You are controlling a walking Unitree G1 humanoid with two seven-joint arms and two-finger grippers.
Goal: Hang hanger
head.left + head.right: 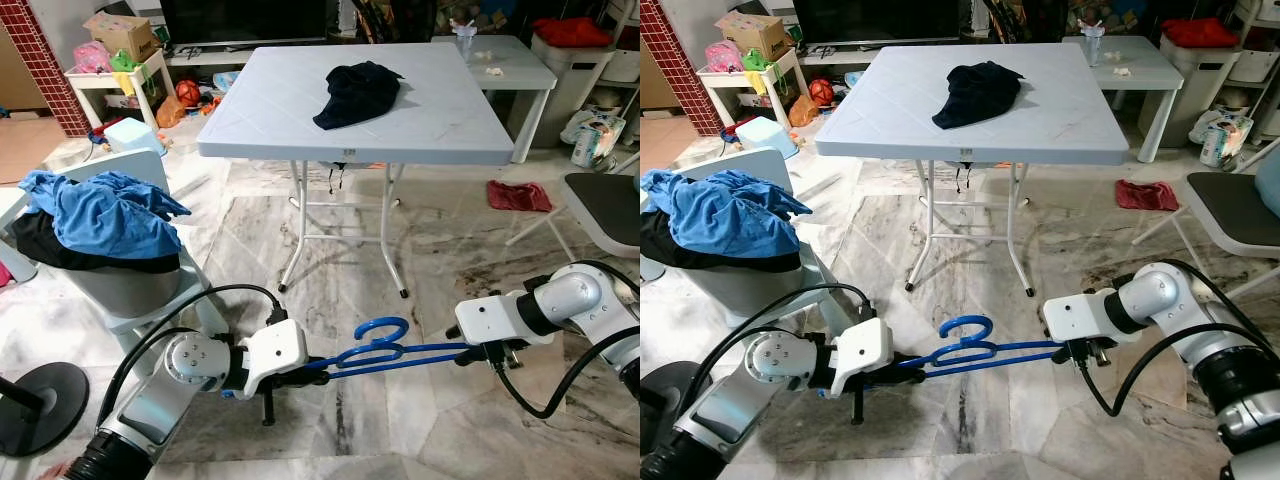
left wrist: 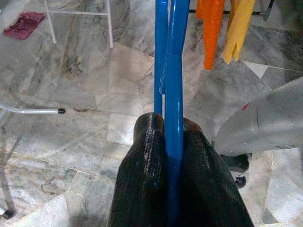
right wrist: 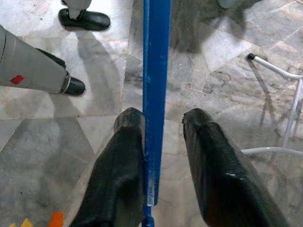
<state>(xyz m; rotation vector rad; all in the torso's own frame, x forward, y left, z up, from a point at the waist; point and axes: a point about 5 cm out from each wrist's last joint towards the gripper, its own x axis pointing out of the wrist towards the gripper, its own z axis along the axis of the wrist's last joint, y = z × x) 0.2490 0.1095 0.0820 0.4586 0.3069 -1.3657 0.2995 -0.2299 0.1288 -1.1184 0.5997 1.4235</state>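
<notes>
Two grippers carry my blue hanger (image 1: 375, 350) in front of the counter (image 1: 420, 140): left fingers (image 2: 151, 156) clamped on it, right fingers (image 3: 208, 161) apart. Hanging remains.

A hanger (image 1: 375, 350) lies level between the left gripper (image 1: 318, 366) and the right gripper (image 1: 470, 350), near, above the floor (image 1: 330, 250). Beyond stands a table (image 1: 270, 110) with a garment (image 1: 357, 92) on it. A laundry basket (image 1: 125, 285) sits left, a chair (image 1: 610, 205) right.

Glossy blue plastic hanger (image 1: 385, 352), polished marble floor (image 1: 330, 420), matt table (image 1: 300, 110)
</notes>
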